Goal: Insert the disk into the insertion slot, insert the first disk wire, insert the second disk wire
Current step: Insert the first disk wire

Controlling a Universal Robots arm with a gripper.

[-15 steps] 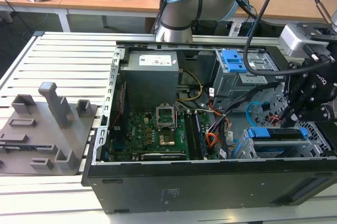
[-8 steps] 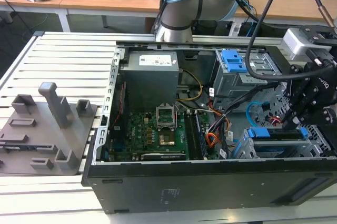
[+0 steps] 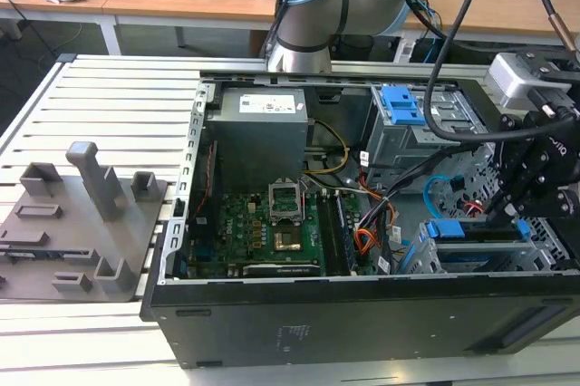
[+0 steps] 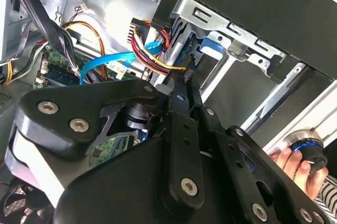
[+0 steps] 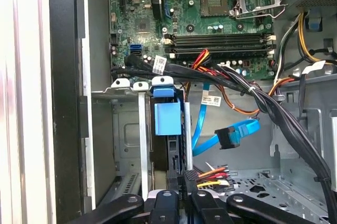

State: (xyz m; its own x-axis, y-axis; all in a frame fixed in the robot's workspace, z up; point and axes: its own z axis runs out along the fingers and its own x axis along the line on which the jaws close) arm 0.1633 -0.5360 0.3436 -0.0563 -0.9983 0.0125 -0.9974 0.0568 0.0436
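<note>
Down at the near corner of the PC case (image 3: 362, 313) on the exterior view's right, my gripper (image 3: 500, 212) is clamped on the black power connector (image 4: 187, 69) with red, yellow and black wires, just at the end of the disk (image 5: 168, 119); can't tell if it's seated. Disk sits in the insertion slot (image 5: 142, 134) of the grey drive cage, blue carrier tab showing. Blue SATA cable (image 5: 231, 134) hangs beside the cage, plug unattached, near the motherboard (image 5: 210, 3)

Slatted metal table (image 3: 118, 87) bears computer case (image 3: 362, 323) and grey fixture (image 3: 72, 223)
</note>
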